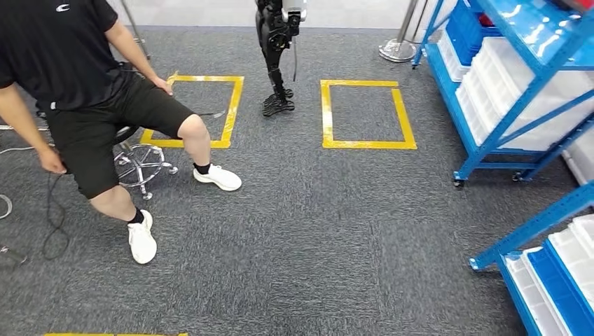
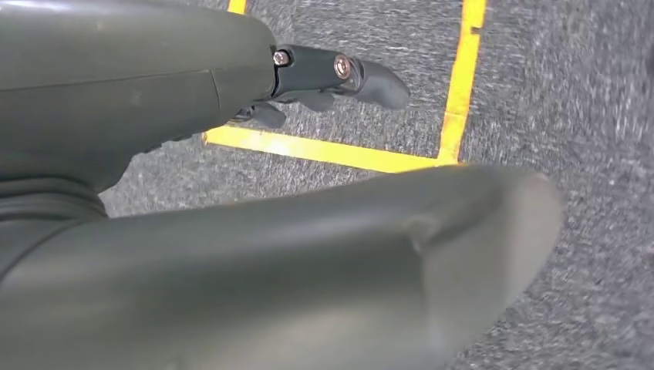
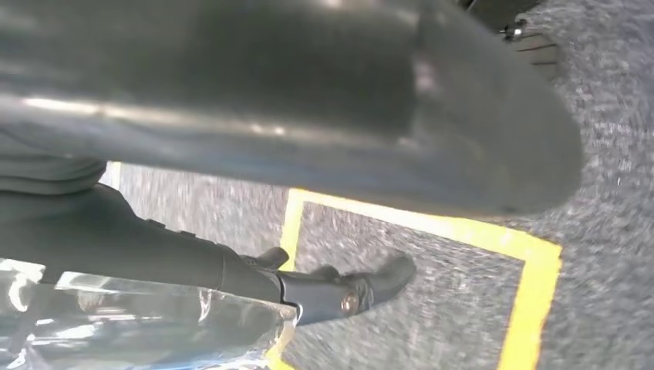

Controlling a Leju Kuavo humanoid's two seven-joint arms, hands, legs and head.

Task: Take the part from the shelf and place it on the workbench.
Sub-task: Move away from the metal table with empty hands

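Holding anything, is the left hand (image 2: pixel 231 92)?

No. It hangs over the grey carpet (image 2: pixel 571 92) with its dark fingers (image 2: pixel 370 77) stretched out and apart, nothing in them. A yellow tape line (image 2: pixel 339 153) runs on the floor below it.

And the right hand (image 3: pixel 231 270)?

That one is empty too, with shiny clear plastic on it. The plastic lies on the back of the hand, not in its grasp, and one finger points straight out past it. The thick thumb (image 3: pixel 308 100) lies above. More yellow tape (image 3: pixel 532 285) shows on the carpet beneath.

So is the part in either hand?

No, both hands are empty above the floor. The blue shelf (image 1: pixel 522 98) stands off to the right in the head view, with white bins (image 1: pixel 508 77) and blue bins (image 1: pixel 466 28) on it. A second blue rack (image 1: pixel 532 227) is nearer, low on the right.

What else is about?

A person (image 1: pixel 77 84) in black sits on a wheeled stool (image 1: pixel 140 164) to the left, with one foot out. Two taped yellow squares (image 1: pixel 368 145) mark the carpet, and the dark legs of another robot (image 1: pixel 277 49) stand between them.
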